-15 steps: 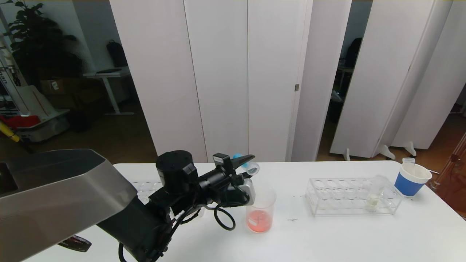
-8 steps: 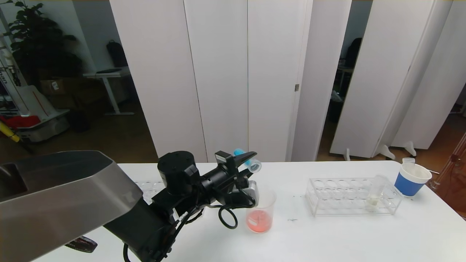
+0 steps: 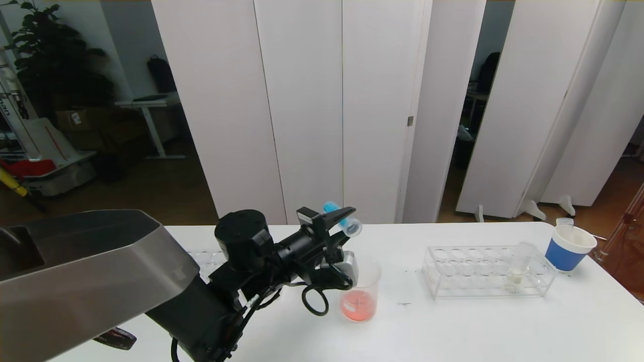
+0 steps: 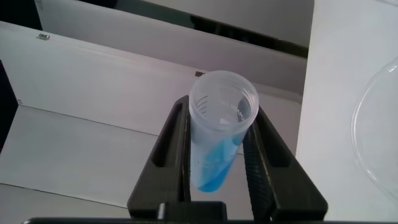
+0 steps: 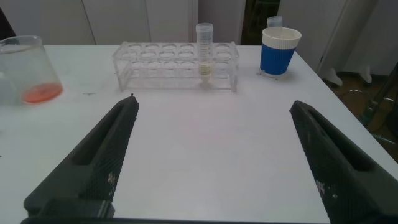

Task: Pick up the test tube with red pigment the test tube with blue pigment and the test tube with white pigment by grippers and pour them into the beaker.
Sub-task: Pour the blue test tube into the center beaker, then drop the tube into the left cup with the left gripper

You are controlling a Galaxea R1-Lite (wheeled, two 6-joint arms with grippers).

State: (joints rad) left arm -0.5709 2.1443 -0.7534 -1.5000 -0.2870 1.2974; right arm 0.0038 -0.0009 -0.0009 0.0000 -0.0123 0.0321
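We see slim clear blue-liquid test tube [image 3: 343,221] tipped further since earlier frame, mouth now slightly higher, above small clear glass beaker [image 3: 360,291] holding orange-red liquid on white counter [image 3: 453,327]. Left gripper [image 3: 336,219] clamps tube. Right gripper [image 5: 211,155] spread wide, low over counter, facing clear rack [image 3: 485,271] with cream-white tube [image 3: 519,264]; blue paper cup [image 3: 568,247] beside.

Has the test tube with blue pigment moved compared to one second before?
Yes. In the head view, the test tube with blue pigment, held by the left gripper, rose slightly away from the beaker and tilted mouth-down.
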